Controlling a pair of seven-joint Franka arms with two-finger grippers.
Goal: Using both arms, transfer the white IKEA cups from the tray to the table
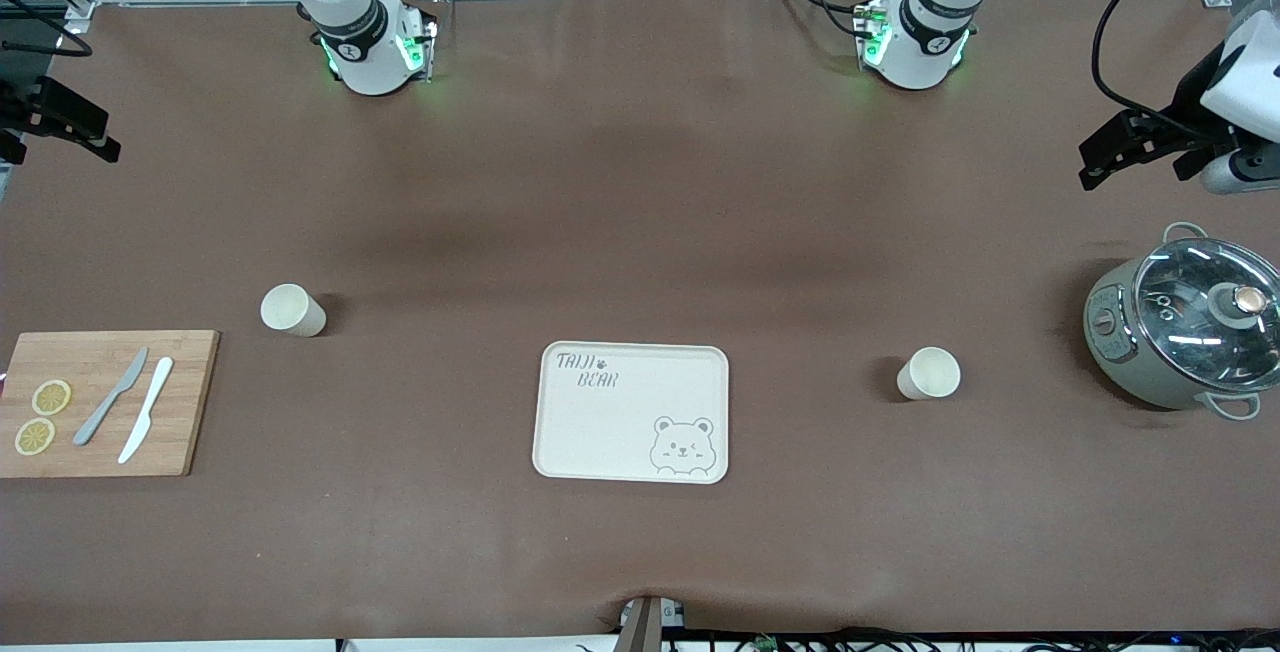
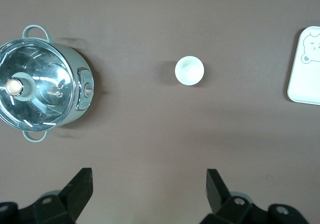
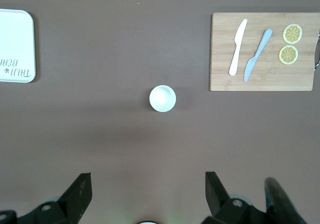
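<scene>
- Left gripper hangs high over the left arm's end of the table, jaws spread wide and empty; in its wrist view the two black fingers frame bare brown table.
- Right gripper hovers at the right arm's end, also wide open with nothing between its fingers.
- One white cup stands upright on the table between the bear tray and the lidded pot, well apart from both.
- The other white cup stands upright near the wooden cutting board, slightly farther from the front camera than the board.
- On the board lie two knives side by side and two lemon slices.
- The tray sits mid-table, nothing on it.
</scene>
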